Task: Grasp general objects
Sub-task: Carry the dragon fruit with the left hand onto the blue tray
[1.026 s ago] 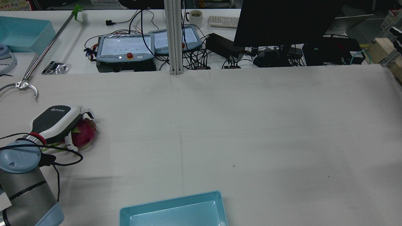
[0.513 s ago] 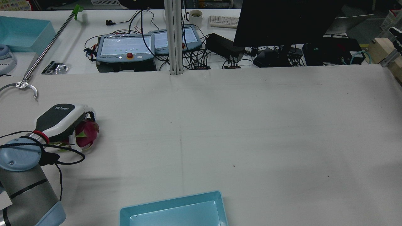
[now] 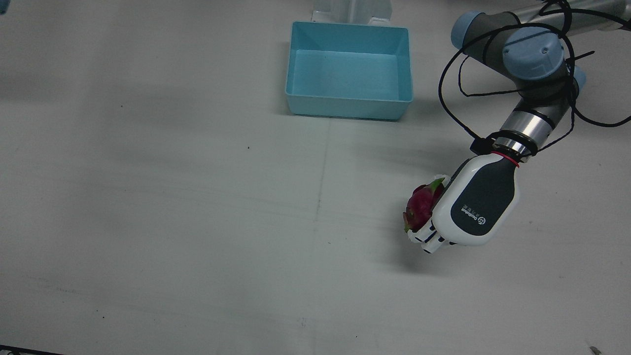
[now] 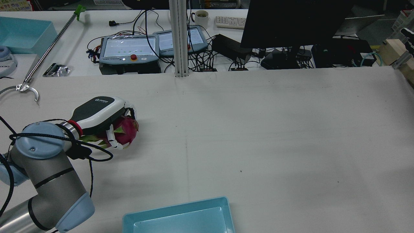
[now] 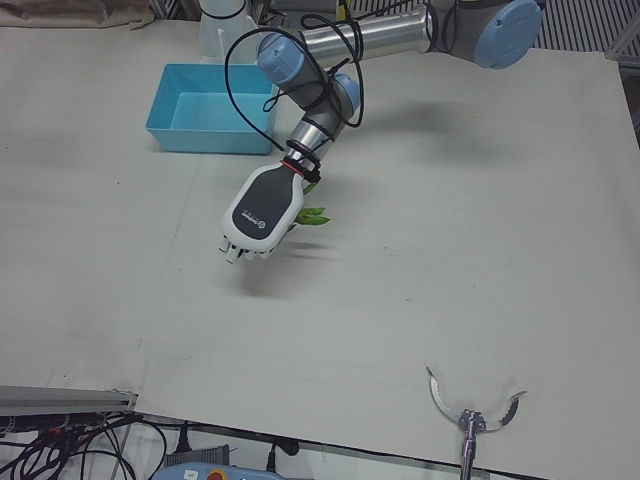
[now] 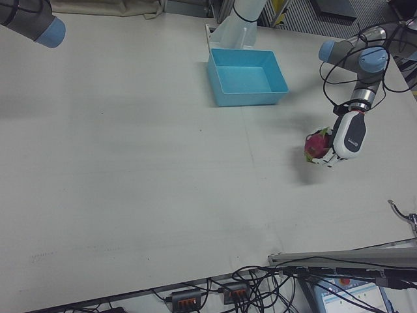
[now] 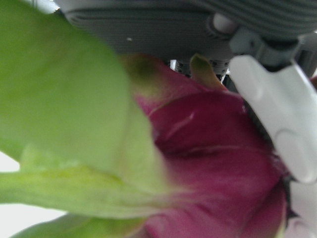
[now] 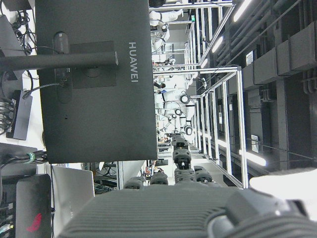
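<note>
The left hand, a white-and-dark-grey shell with white fingers, has carried the magenta, green-scaled dragon fruit inward along the white tabletop: a second ago the pair sat near the left edge in the rear view, close to the metal reacher claw, and now they are well clear of it and nearer the middle. The shadow on the cloth below and apart from the hand in the front and left-front views suggests the fruit is off the surface, so the grasp looks made and the carry is under way, probably toward the deep light-blue plastic bin, which stands empty and well apart from the hand. The fingers are curled around the fruit, gripping it from above and from the side, with the palm covering much of it. The fruit is egg-shaped with a deep pink skin and pale green leafy tips; one long green scale pokes out behind the hand, and in the left hand view the skin and a leaf fill the picture, pressed against the palm. The right hand's own camera shows only part of its dark shell, so whether its fingers are open or closed cannot be told.
</note>
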